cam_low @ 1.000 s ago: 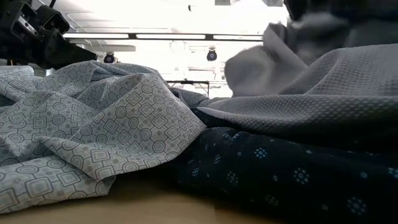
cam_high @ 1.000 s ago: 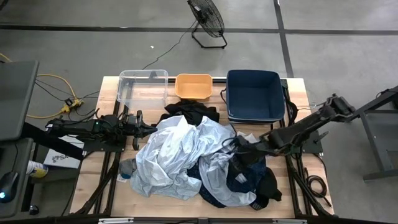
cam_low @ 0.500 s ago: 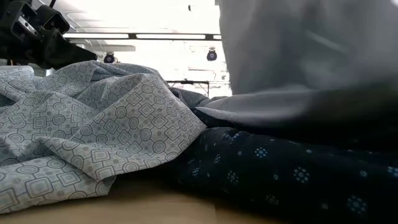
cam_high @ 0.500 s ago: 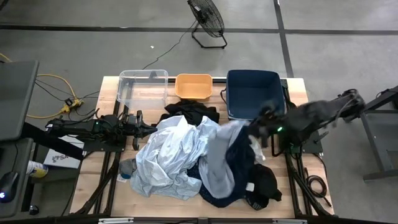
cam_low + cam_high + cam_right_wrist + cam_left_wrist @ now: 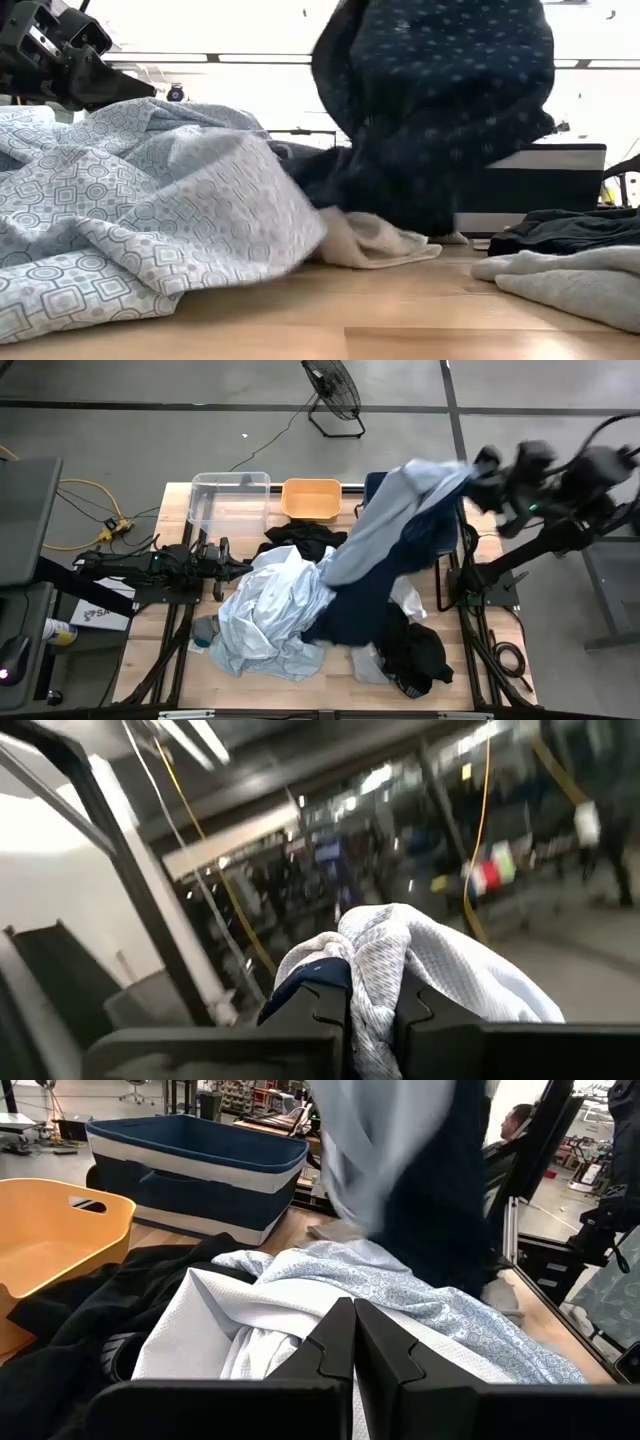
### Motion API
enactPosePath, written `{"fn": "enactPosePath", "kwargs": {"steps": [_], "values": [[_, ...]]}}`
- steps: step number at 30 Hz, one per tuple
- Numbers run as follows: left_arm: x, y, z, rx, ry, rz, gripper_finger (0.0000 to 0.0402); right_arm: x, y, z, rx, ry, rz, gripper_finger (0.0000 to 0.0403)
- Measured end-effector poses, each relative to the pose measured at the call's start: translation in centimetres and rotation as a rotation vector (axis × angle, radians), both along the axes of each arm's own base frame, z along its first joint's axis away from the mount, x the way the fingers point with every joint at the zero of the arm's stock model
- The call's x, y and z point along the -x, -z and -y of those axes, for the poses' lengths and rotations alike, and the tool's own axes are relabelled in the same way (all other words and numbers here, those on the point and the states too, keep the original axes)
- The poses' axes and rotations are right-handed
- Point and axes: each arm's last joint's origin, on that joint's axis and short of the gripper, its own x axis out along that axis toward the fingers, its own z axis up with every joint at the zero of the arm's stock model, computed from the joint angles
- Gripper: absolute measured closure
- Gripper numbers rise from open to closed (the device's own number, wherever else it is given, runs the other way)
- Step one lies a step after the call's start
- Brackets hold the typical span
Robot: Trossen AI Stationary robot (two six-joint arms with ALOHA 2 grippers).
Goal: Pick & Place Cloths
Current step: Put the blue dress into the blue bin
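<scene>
— High view first: where's the working arm?

— The right gripper [image 5: 478, 468] is raised near the far right corner of the table [image 5: 180, 500], by the navy bin [image 5: 378, 488]. Its fingers are clamped on a bunch of fabric: a pale grey-blue cloth [image 5: 385, 520] together with a navy dotted cloth [image 5: 375, 595]. Both hang in a long slant from the gripper down to the heap in the middle of the table.

— Does the wrist camera back that up?

— Yes. In the right wrist view the two dark fingers [image 5: 330, 1010] sit close together with pale waffle-weave fabric and a fold of navy pinched between them.

— And the rest of the cloths?

— A big patterned pale blue sheet [image 5: 265, 610] is crumpled left of centre. A black garment [image 5: 305, 540] lies behind it, just in front of the orange bin [image 5: 310, 500]. Another black piece [image 5: 425, 655] lies toward the near right, with a white rag [image 5: 408, 600] showing beside the navy cloth. From the low view, the navy dotted cloth hangs lifted above the wood, a cream rag [image 5: 375, 240] under it and a grey piece [image 5: 570, 280] at the right.

— The other arm?

— The left gripper [image 5: 222, 568] rests low at the left edge of the heap, fingers together and holding nothing. Its wrist view shows the closed tips [image 5: 352, 1345] pointing at a white cloth [image 5: 215, 1340]. The clear bin [image 5: 230, 500] stands at the far left.
</scene>
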Motion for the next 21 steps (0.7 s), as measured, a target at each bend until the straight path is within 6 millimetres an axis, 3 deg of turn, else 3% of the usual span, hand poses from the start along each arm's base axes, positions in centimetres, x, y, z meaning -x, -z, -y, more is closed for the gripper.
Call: {"fn": "enactPosePath", "kwargs": {"steps": [10, 16, 21], "values": [[0.0, 0.0, 0.0, 0.0, 0.0, 0.0, 0.0402, 5.5, -5.3, 2.0, 0.256, 0.216, 0.26, 0.0395], [0.0, 0.0, 0.0, 0.0, 0.0, 0.001, 0.0402, 8.3, -7.1, 2.8, 0.359, 0.348, 0.382, 0.0395], [0.0, 0.0, 0.0, 0.0, 0.0, 0.0, 0.0402, 9.5, -8.3, 3.0, 0.456, 0.435, 0.457, 0.0395]]}}
